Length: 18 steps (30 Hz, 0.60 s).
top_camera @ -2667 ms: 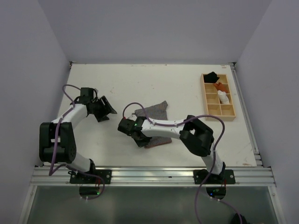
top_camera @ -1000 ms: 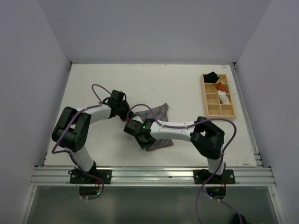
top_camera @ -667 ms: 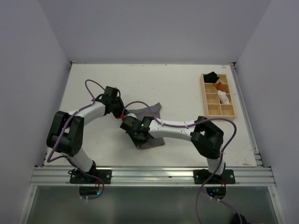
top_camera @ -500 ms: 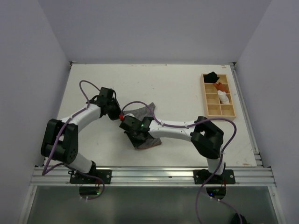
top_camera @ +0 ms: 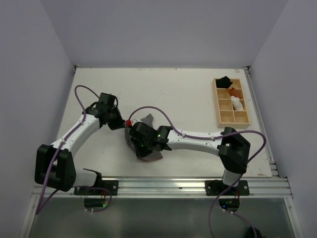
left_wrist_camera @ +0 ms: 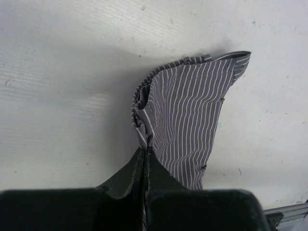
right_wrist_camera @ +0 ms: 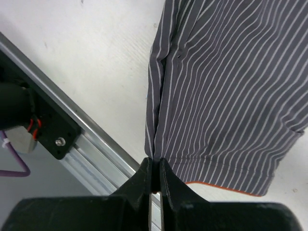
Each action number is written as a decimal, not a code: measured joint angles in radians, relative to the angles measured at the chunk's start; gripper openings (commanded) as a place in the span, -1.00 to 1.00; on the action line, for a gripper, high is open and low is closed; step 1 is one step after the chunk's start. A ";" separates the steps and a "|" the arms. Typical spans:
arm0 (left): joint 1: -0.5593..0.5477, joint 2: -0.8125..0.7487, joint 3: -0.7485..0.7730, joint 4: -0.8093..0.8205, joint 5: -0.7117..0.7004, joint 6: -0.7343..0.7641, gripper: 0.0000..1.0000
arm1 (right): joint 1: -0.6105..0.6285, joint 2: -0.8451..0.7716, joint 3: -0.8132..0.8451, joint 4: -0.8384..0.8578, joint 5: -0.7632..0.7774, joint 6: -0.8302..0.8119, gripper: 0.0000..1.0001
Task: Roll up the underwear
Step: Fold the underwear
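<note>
Striped underwear at front centre of table, gathered edge clamped in left gripper, another edge clamped in right gripper, both jaws pressed together on cloth.

The left arm and right arm are white shells with black joints. A purple cable loops back from the left pincer, and another from the right pincer. The fingers are matte black and tapered. A green light glows just behind the right pincer.
</note>
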 measured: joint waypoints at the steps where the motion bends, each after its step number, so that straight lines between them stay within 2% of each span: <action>1: 0.000 0.010 0.018 -0.006 -0.006 -0.001 -1.00 | -0.003 -0.016 -0.008 0.009 -0.001 0.002 -1.00; 5: -0.004 0.068 0.091 -0.018 -0.026 -0.008 -1.00 | -0.042 -0.079 -0.064 0.040 -0.018 0.006 -1.00; 10: -0.044 0.163 0.185 -0.029 -0.051 -0.040 -1.00 | -0.168 -0.116 -0.188 0.157 -0.110 0.026 -1.00; 14: -0.087 0.283 0.290 -0.042 -0.060 -0.058 -1.00 | -0.250 -0.122 -0.277 0.238 -0.173 0.052 -1.00; 18: -0.138 0.420 0.436 -0.077 -0.105 -0.058 -1.00 | -0.280 -0.124 -0.315 0.298 -0.224 0.062 -1.00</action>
